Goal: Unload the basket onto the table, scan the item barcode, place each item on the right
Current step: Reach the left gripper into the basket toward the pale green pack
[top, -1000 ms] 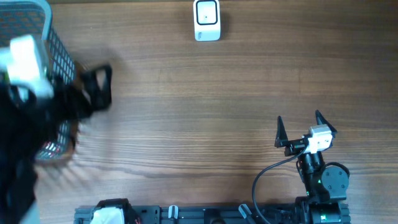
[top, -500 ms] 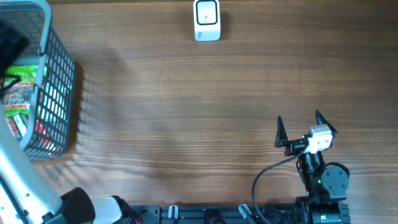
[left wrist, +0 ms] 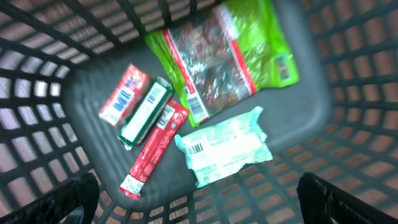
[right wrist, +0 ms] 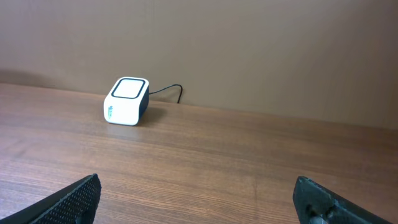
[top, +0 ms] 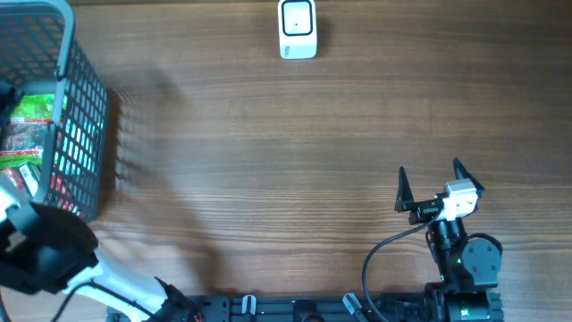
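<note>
Overhead, the table (top: pixel 268 152) carries a grey mesh basket (top: pixel 85 107) at its far left edge and a small white scanner (top: pixel 297 29) at the far edge near the middle, the two well apart. The left arm (top: pixel 40 255) shows as a dark blurred shape at the near left, just beside the basket's near end. The right arm (top: pixel 460 255) sits at the near right, and the right jaws stand wide with nothing between them, pointing toward the far side. From the left wrist view we look straight down into the basket, where the items lie on its floor: a green bag (left wrist: pixel 224 56) toward the far side, a pale mint pack (left wrist: pixel 224 146) just near of it, a long red bar (left wrist: pixel 152 149) touching the pack's left end, a green-and-white bar (left wrist: pixel 145 112) beside that, and a red-and-white packet (left wrist: pixel 124 93) furthest left. We see barcodes on the green bag and on the mint pack. The left jaws are spread wide above the items, touching none, one dark fingertip (left wrist: pixel 62 202) in each lower corner. From the right wrist view we see the scanner (right wrist: pixel 127 101) on the bare wood with a thin black cable (right wrist: pixel 168 90) behind it, and the fingertips (right wrist: pixel 74 199) apart and empty.
</note>
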Controlling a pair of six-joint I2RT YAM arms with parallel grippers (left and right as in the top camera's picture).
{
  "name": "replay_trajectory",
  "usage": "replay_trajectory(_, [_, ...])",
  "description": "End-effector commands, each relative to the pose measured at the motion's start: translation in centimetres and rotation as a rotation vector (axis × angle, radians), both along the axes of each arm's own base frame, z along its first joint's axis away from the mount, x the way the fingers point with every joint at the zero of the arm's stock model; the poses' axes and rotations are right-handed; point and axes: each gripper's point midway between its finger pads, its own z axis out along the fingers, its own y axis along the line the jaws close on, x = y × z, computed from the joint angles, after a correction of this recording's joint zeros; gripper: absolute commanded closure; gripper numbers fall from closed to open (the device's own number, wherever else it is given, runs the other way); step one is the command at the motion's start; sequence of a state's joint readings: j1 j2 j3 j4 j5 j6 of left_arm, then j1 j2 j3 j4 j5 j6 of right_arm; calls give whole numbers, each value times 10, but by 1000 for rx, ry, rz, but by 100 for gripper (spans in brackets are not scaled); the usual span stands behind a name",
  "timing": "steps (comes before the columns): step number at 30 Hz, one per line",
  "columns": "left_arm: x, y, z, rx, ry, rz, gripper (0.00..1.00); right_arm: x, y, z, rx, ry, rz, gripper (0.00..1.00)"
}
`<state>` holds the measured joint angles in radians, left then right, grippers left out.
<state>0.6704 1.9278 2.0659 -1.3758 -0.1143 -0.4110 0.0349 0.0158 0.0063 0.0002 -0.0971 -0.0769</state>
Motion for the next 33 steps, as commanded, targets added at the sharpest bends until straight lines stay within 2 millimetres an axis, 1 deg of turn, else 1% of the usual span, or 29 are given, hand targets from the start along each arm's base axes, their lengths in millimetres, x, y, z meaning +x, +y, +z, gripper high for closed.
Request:
replay_trajectory(1, [10,-2,-29,-83,26,7,0,0,1,2,1,-8,3,0])
replay_trajectory(3, [17,-11,-49,-162,27,-11,0,0,1,2,1,-8,3,0])
replay_trajectory(5, [20,-17,-67,-199,42,-20,0,0,1,2,1,-8,3,0])
replay_trajectory(6, [20,-18,-72,-204,45,-22,0,0,1,2,1,-8,3,0])
replay_trajectory(7, [22,-21,-85,-212,54,-28,0,0,1,2,1,-8,3,0])
replay_trajectory(8, [22,-22,-92,-216,59,-31,0,0,1,2,1,-8,3,0])
replay_trajectory(11, [25,-33,-123,-233,74,-48,0,0,1,2,1,-8,3,0])
replay_trajectory(14, [26,-42,-145,-245,84,-48,0,0,1,2,1,-8,3,0])
replay_trajectory(17, [24,-49,-173,-250,81,-32,0,0,1,2,1,-8,3,0])
replay_trajectory(25, [21,-51,-200,-240,68,-34,0,0,1,2,1,-8,3,0])
replay_trajectory(26, [20,-51,-203,-242,70,-34,9,0,1,2,1,-8,3,0])
replay_trajectory(28, [20,-51,-202,-240,69,-33,36,0,1,2,1,-8,3,0])
replay_trajectory(30, [21,-48,-196,-232,56,-29,60,0,1,2,1,-8,3,0])
replay_trajectory(31, [22,-45,-190,-222,41,-26,67,0,1,2,1,-8,3,0])
replay_trajectory(33, [24,-38,-172,-196,6,-21,69,0,1,2,1,-8,3,0])
